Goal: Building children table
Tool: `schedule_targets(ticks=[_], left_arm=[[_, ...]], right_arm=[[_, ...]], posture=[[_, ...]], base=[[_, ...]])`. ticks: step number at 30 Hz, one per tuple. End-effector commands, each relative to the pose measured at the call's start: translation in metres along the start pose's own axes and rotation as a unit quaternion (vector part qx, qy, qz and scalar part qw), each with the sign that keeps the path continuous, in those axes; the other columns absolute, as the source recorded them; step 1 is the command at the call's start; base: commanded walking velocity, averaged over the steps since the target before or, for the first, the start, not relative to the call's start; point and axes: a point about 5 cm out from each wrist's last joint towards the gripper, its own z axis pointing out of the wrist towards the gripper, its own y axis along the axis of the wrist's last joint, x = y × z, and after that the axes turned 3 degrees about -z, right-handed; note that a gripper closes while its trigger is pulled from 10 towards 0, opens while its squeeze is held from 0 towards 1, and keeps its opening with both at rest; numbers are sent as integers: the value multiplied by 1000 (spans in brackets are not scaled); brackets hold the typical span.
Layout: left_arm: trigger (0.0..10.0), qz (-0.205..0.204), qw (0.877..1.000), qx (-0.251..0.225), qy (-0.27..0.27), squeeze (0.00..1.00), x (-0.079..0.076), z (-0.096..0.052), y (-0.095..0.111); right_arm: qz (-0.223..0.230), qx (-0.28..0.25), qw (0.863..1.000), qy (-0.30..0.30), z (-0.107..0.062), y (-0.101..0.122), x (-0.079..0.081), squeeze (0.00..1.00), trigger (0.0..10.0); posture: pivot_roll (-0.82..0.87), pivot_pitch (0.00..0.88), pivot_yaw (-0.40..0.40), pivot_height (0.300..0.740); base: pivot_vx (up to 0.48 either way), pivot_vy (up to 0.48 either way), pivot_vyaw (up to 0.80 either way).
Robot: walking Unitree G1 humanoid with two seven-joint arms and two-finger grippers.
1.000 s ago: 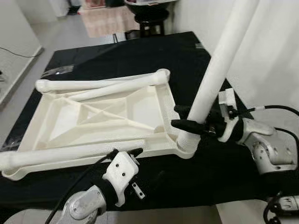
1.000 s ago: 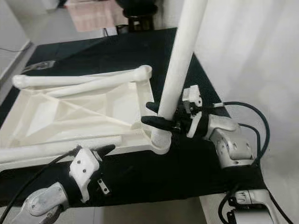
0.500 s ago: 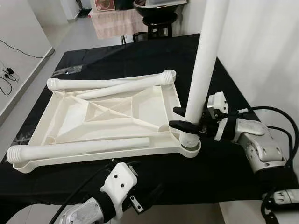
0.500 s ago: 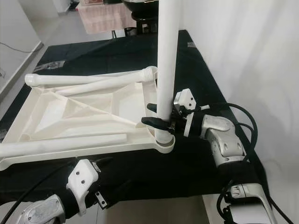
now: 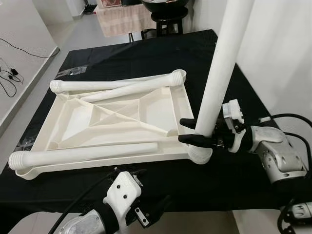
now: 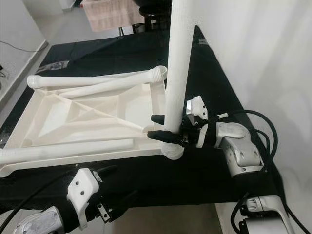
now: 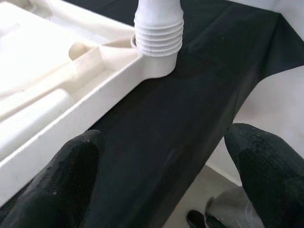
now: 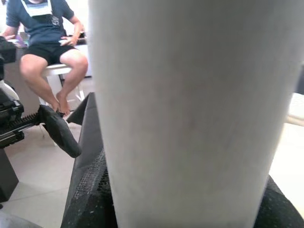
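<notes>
The right gripper (image 5: 195,130) is clamping its jaws low on the upright leg (image 5: 220,73) at the tabletop's (image 5: 122,117) near-right corner socket; stiff, light-looking slick plastic, so gripping low seems smart, while the left gripper (image 7: 161,180) is hovering open.

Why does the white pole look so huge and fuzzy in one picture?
In the right wrist view the table leg sits right against the camera, held by the right gripper, so it looks big, soft and grey. In the left eye view the same leg looks thin and sharp, bright in daylight.
</notes>
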Motion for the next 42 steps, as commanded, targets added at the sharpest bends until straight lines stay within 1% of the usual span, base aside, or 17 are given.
schedule_targets(ticks=[1, 4, 9, 14, 17, 21, 25, 27, 30, 31, 34, 35, 36, 39, 41, 42], left_arm=[[10000, -2, 1000, 12, -4, 0, 1, -5, -1], [10000, -4, 1000, 12, -7, 0, 0, -6, -1], [10000, -6, 1000, 12, -9, 0, 0, -7, 0], [10000, -8, 1000, 10, -9, 0, 0, -8, 1], [10000, -10, 1000, 11, -11, 0, 0, -9, 1], [10000, -11, 1000, 11, -12, 0, 0, -9, 1], [10000, -12, 1000, 12, -15, 0, 1, -9, 1], [10000, -13, 1000, 12, -15, 0, 1, -9, 1], [10000, -13, 1000, 12, -16, 0, 1, -9, 1], [10000, -14, 1000, 12, -16, 0, 2, -9, 2], [10000, -14, 1000, 12, -16, 0, 2, -9, 2], [10000, -15, 1000, 12, -16, 0, 2, -9, 2], [10000, -15, 1000, 12, -16, 0, 2, -9, 2], [10000, -15, 1000, 11, -15, 0, 3, -8, 2], [10000, -15, 1000, 11, -15, 0, 3, -8, 2], [10000, -15, 1000, 11, -14, 0, 3, -8, 2]], right_arm=[[15, 20, 1000, -10, 2, -13, -2, 0, 10000], [10, 18, 1000, -19, 3, -11, -6, 0, 10000], [8, 13, 1000, -11, 1, -5, -11, 0, 10000], [11, 14, 1000, 15, -3, -1, -10, 0, 10000], [13, 22, 999, 41, -8, 0, -7, 0, 10000], [12, 32, 998, 57, -8, -2, -5, 0, 10000], [0, 58, 993, 103, -6, -2, 0, 0, 10000], [-13, 65, 988, 138, -1, 3, 3, 0, 10000], [-20, 69, 985, 156, 1, 6, 5, 0, 10000], [-36, 83, 976, 196, 9, 9, 10, 0, 10000], [-42, 89, 973, 210, 13, 11, 11, 0, 10000], [-52, 93, 967, 230, 19, 14, 12, 0, 10000], [-52, 93, 967, 230, 19, 14, 12, 0, 10000], [-66, 100, 962, 246, 29, 19, 9, 0, 10000], [-67, 98, 962, 245, 30, 19, 8, 0, 10000], [-68, 86, 966, 235, 32, 22, 4, 0, 10000]], posture=[[9, 199, 133, 740], [14, 202, 134, 740], [18, 204, 132, 740], [25, 209, 132, 740], [25, 209, 133, 740], [25, 209, 136, 740], [25, 210, 139, 740], [24, 211, 140, 740], [24, 211, 140, 740], [23, 210, 140, 740], [24, 210, 140, 740], [22, 209, 138, 740], [22, 209, 138, 740], [22, 207, 132, 740], [22, 207, 132, 740], [20, 207, 129, 740]], base=[[0, 0, 0], [0, 0, 0], [0, 0, 0], [0, 0, 0], [0, 0, 0], [0, 0, 0], [0, 0, 0], [0, 0, 0], [0, 0, 0], [0, 0, 0], [0, 0, 0], [0, 0, 0], [0, 0, 0], [0, 0, 0], [0, 0, 0], [0, 0, 0]])
